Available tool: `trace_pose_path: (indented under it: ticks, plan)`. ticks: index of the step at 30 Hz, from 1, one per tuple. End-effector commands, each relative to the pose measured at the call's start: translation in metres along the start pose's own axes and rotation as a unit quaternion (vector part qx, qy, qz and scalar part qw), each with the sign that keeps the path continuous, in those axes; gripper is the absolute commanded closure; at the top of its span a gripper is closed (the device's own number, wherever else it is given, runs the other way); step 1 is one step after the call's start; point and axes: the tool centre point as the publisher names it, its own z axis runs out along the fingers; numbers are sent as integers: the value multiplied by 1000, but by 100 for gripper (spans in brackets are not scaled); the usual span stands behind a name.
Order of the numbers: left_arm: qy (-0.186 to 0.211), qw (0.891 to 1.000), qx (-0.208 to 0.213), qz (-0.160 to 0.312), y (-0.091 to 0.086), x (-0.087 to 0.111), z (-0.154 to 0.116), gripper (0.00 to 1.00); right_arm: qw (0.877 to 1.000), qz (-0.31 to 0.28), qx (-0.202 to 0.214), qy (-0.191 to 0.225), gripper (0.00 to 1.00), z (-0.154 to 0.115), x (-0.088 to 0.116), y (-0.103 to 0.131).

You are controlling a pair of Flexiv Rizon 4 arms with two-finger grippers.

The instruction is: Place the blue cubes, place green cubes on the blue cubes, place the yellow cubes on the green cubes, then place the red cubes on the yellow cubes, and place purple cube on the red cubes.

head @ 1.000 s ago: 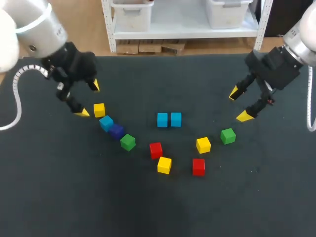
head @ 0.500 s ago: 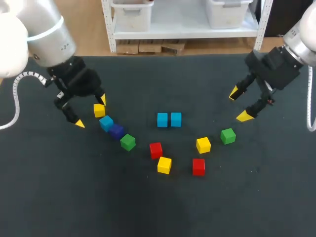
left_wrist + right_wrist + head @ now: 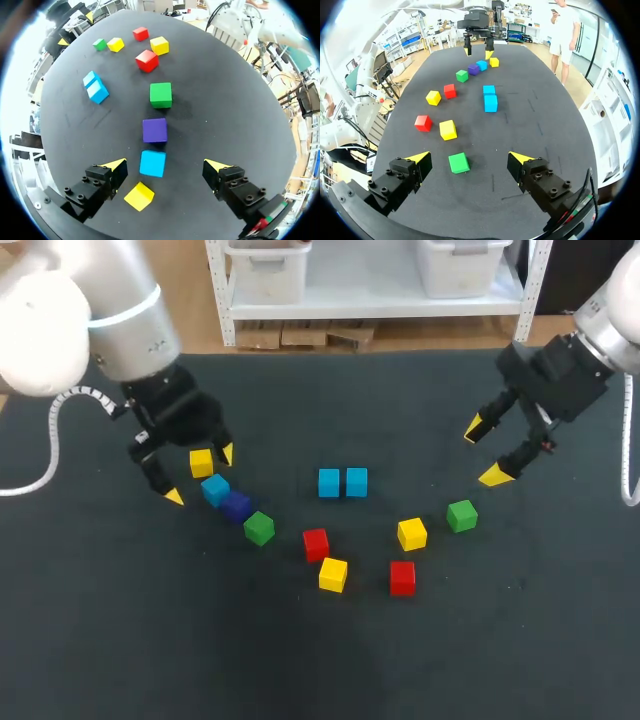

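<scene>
Over the last second my left arm has turned and come down a little over the slanting row of four cubes on that side. The right arm has not stirred, and no cube has shifted.

The left gripper (image 3: 200, 475) now straddles the start of that row. In the left wrist view the loose blue cube (image 3: 152, 163) lies between its fingers. The yellow cube (image 3: 139, 196) sits just beside one finger, nearer the wrist. The purple cube (image 3: 154, 130) is just ahead of the blue one, touching it or very nearly, with a green cube (image 3: 160, 95) beyond. I read this as lining up on the loose blue cube, to carry it to the blue pair (image 3: 342, 482) lying side by side mid-surface. Nothing is stacked yet, so the task is still at its bottom layer.

The left gripper is spread wide and empty, with a gap between each finger and the blue cube. It still stands a little way above the surface. With yellow and purple crowding the blue cube, I would expect a careless close to nudge them.

The right gripper (image 3: 484, 452) is likewise spread wide and holds nothing. It hangs near the other green cube (image 3: 461, 515), which lies ahead between its fingers, untouched.
</scene>
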Motion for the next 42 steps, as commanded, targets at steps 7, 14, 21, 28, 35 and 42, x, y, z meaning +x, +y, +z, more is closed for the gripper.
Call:
trace_pose_path:
  ticks: [7,14,21,28,35,42]
  plan:
    - [0,1000,21,7,13,3,15,0,1000,-1,0,-1,0,0,0,0]
    - [4,1000,26,10,16,9,22,0,1000,-1,0,-1,0,0,0,0]
    - [6,1000,29,10,17,12,25,4,1000,-1,0,-1,0,0,0,0]
    - [7,999,30,12,15,11,27,80,1000,-1,0,-1,0,0,0,0]
    - [7,999,32,11,12,9,29,100,1000,-1,0,-1,0,0,0,0]
    - [13,999,32,-7,12,5,21,100,1000,-1,0,-1,0,0,0,0]
